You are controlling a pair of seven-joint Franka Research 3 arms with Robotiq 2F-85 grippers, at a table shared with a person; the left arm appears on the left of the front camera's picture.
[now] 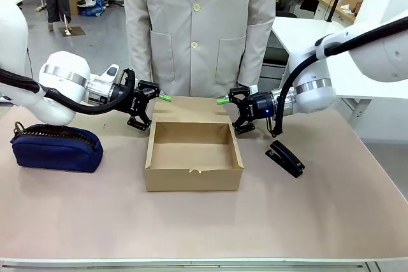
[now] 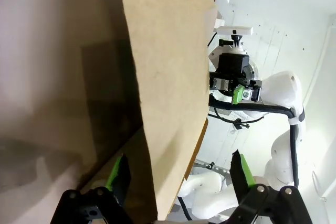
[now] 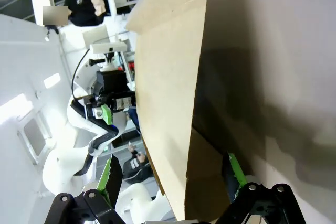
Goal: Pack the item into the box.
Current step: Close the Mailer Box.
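Brown cardboard at stake here: seemingly the lid-handling step, with the box point(image 1: 194, 179) open-topped at mid-table and its lid flap point(image 1: 188, 109) at the far edge, toward the person point(image 1: 197, 30); leaning back or lying flat, hard to say which.

Flanked by the left gripper point(image 1: 156, 111) and the right gripper point(image 1: 229, 114), each spread wide and, going by the wrist views, straddling one side edge of that flap. Pinching nothing; contact with the card too close to call.

Likely trouble from here:
- Creasing or tearing the flap, through clamping one side before the other or lifting at an unequal pace.
- Dragging the light box across the table point(image 1: 204, 234), through pulling rather than hinging.
- Slipping off the thin edge, through too shallow a bite.
- Shutting an unpacked carton, through folding the flap too soon.

Contents: bare cardboard floor across the visible part of the box, with a strip just behind the near wall hidden. Cannot tell where the item is.

Outside the box:
- Navy pouch point(image 1: 56, 148), well to the left, contents hidden.
- Black stapler point(image 1: 285, 158), on the table to the right, near the right gripper but apart from it.
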